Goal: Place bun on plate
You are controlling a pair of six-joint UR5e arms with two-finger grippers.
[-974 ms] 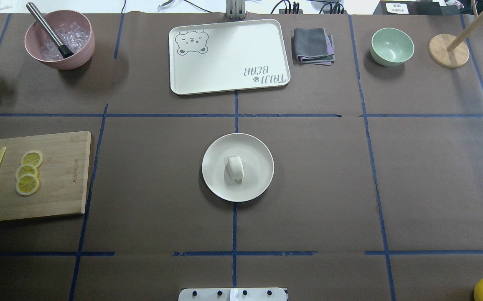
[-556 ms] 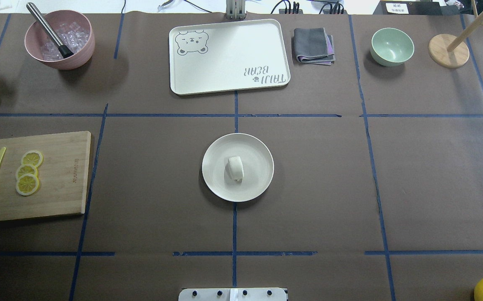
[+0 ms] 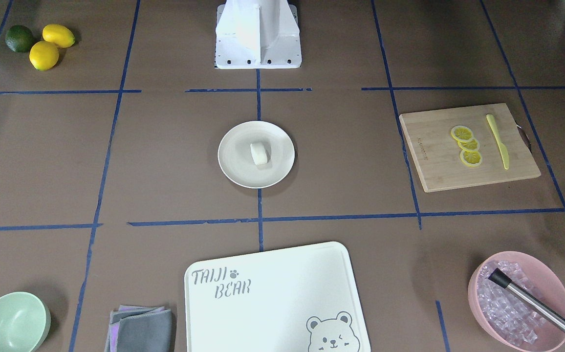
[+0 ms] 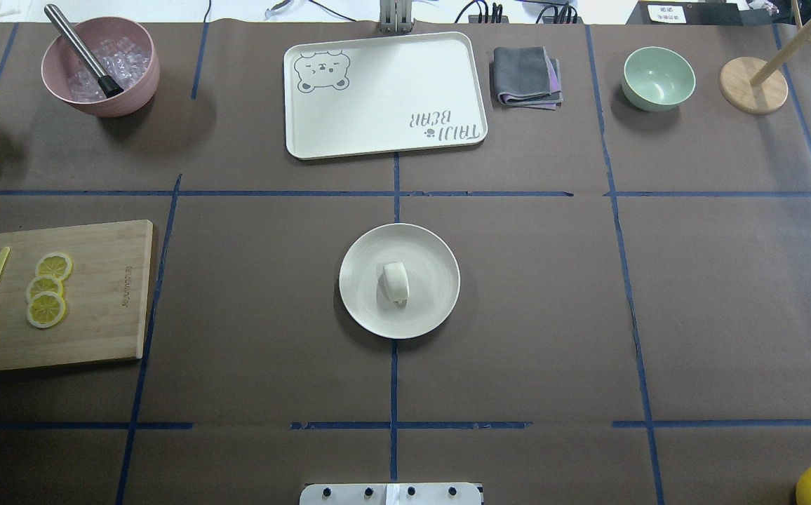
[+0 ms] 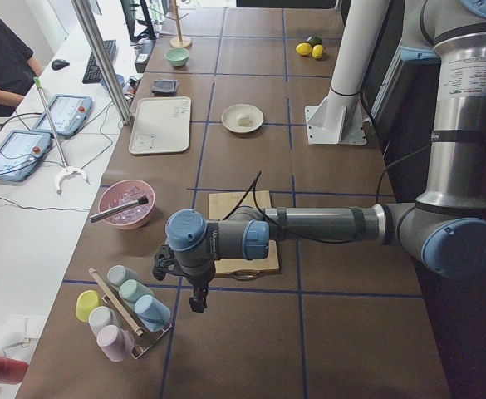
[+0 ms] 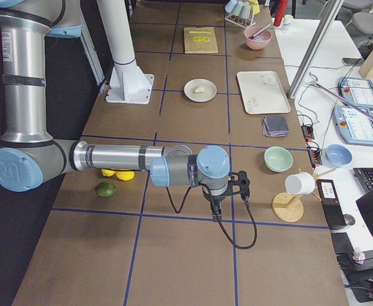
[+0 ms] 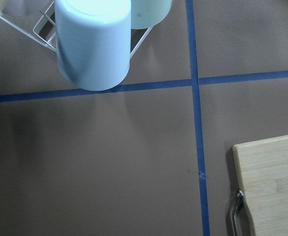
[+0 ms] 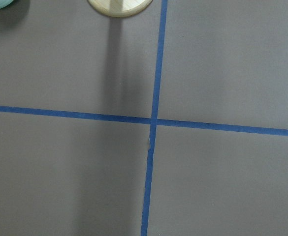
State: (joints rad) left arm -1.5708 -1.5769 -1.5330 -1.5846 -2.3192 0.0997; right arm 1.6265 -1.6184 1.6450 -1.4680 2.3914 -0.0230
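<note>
The small white bun (image 4: 396,282) lies near the middle of the round cream plate (image 4: 367,312) at the table's centre, also seen as bun (image 3: 259,153) on plate (image 3: 236,164). No gripper is near it. My left gripper (image 5: 197,302) hangs over the table's left end, beside the cup rack, far from the plate (image 5: 231,112). My right gripper (image 6: 214,210) hangs over the right end near the mug stand, far from the plate (image 6: 191,94). Both show only in the side views, so I cannot tell whether they are open or shut.
A bear-print board (image 4: 384,95), folded cloth (image 4: 526,77), green bowl (image 4: 658,77) and pink ice bowl (image 4: 100,66) line the far edge. A cutting board (image 4: 97,301) with lemon slices and a knife sits left. A cup rack (image 5: 122,312) and a wooden stand (image 6: 289,205) flank the ends.
</note>
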